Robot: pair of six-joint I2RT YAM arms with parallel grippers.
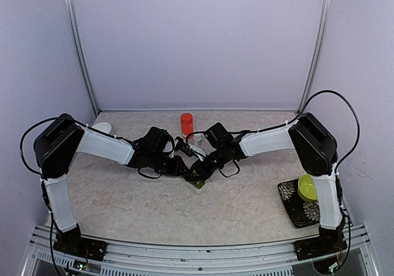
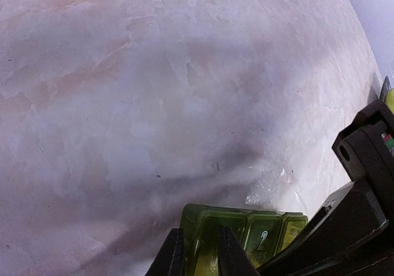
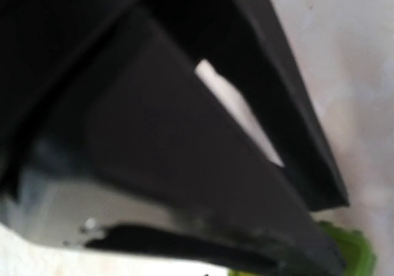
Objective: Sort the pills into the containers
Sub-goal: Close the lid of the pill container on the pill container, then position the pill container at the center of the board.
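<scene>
The dark green pill box of three compartments lies on the table, and it also shows in the top view between both grippers. My left gripper is closed down on the box's end compartment, one finger outside its end wall and one over the compartment. My right gripper sits right against the box from the other side. Its own camera is blocked by dark blurred parts, with only a green corner of the box showing. No loose pills are visible.
A red-orange bottle stands behind the grippers, with a small clear cup beside it. A white bowl is at the back left. A lime-green bowl sits on a dark patterned tray at the front right.
</scene>
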